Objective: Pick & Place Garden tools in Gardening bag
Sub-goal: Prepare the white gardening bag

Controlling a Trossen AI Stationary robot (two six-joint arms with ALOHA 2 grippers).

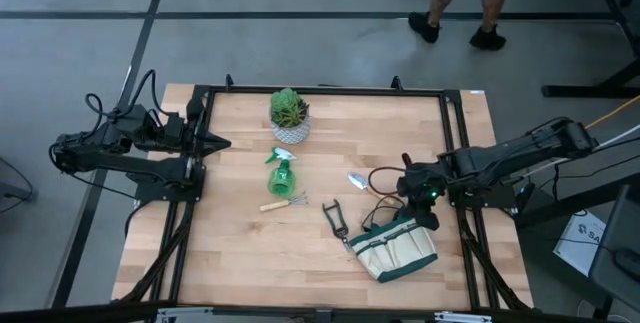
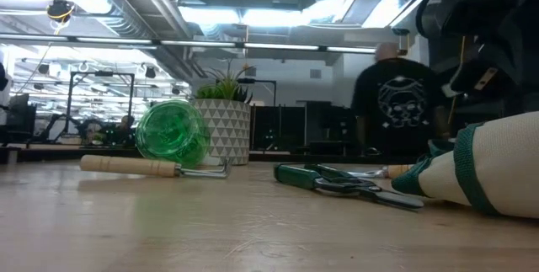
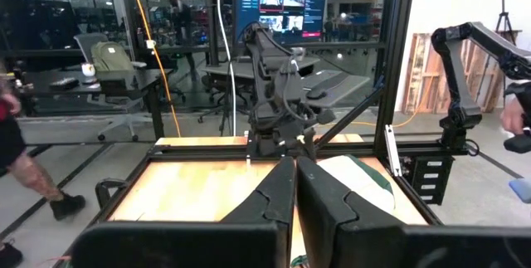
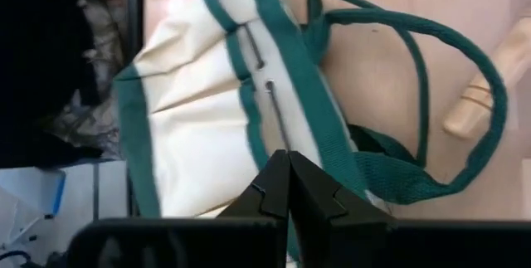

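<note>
Fingers of my right gripper [image 4: 288,168] press together over the gardening bag [image 1: 403,251]; my left gripper [image 3: 296,187], also closed, waits far from the bag.

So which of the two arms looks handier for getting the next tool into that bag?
The right, probably. Its right gripper hangs closed directly over the gardening bag, with the pruning shears and trowel lying close by. The left gripper, also closed, waits at the table's far left edge, away from every tool.
</note>
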